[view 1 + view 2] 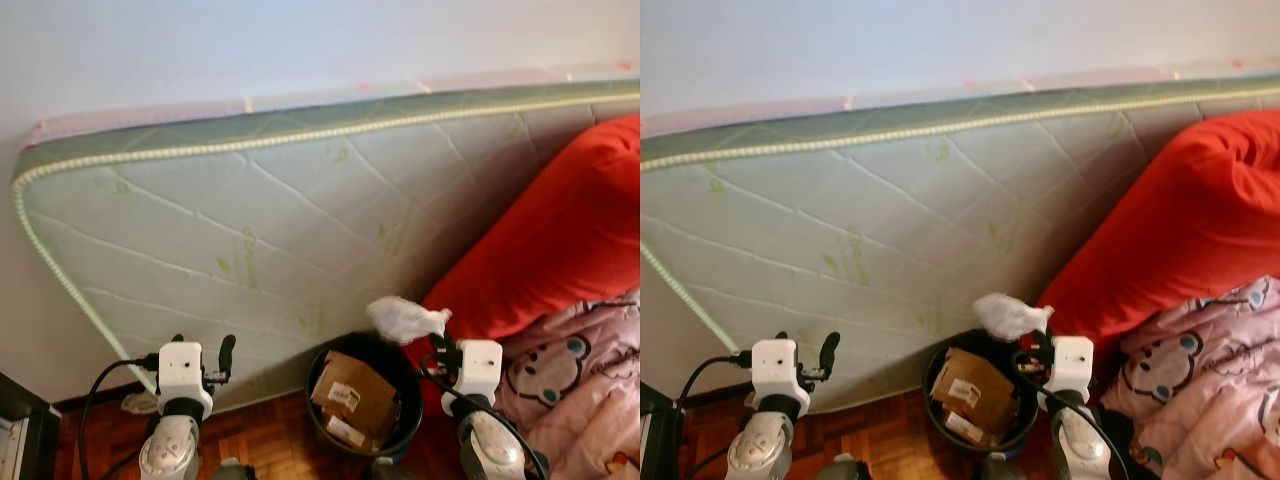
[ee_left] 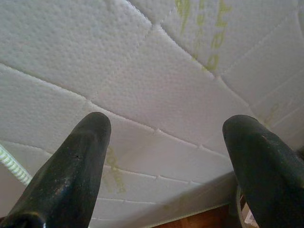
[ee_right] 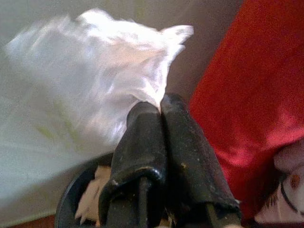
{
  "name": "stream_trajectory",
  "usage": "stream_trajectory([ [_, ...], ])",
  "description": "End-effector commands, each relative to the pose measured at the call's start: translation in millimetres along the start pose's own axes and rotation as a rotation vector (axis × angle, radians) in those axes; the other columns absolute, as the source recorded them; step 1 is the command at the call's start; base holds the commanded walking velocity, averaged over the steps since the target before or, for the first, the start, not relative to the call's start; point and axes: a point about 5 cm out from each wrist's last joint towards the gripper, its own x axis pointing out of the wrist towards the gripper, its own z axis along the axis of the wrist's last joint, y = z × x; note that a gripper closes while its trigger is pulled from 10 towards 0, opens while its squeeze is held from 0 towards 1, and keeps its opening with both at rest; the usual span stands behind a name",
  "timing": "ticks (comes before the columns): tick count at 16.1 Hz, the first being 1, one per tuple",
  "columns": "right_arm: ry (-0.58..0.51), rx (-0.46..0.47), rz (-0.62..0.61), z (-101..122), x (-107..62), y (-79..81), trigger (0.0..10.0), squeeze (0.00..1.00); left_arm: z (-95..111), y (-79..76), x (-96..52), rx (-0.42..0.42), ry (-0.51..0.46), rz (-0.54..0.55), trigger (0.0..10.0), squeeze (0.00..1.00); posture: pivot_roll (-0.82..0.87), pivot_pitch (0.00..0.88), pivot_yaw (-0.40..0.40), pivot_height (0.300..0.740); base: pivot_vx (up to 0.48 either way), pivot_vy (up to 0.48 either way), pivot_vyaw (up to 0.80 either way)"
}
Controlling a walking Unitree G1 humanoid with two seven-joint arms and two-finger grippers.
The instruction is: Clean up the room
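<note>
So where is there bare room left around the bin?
Bare wood floor lies between the left gripper and the black bin, below the leaning mattress. The bin holds cardboard; the right gripper hangs crumpled white paper above its rim. Beyond it, red cushion and pink blanket crowd in.

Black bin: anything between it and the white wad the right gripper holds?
Nothing. In the left eye view the white wad, pinched in the right gripper, hangs over the black bin's rim; cardboard scraps already lie inside.
</note>
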Motion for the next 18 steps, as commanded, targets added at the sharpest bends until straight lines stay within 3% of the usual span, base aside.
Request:
stream_trajectory([
  [1, 0.028, -0.009, -0.003, -2.6, 0.8, -2.3, 10.0, 0.0, -1.6, 0.2, -1.2, -0.01, 0.013, 0.007, 10.0, 0.0, -0.07, 0.093, -0.064, 0.657, 0.0, 0.0, 0.0],
  [3, 0.025, -0.009, 0.001, -3.2, 0.7, -1.7, 10.0, 0.0, -1.6, 0.1, -1.2, -0.01, 0.013, 0.007, 10.0, 0.0, -0.07, 0.094, -0.063, 0.632, 0.0, 0.0, 0.0],
  [18, 0.012, -0.012, 0.023, -5.1, 1.0, 2.0, 10.0, 0.0, -3.2, -2.9, -1.4, -0.021, 0.029, -0.008, 10.0, 0.0, -0.07, 0.096, -0.063, 0.632, 0.0, 0.0, 0.0],
])
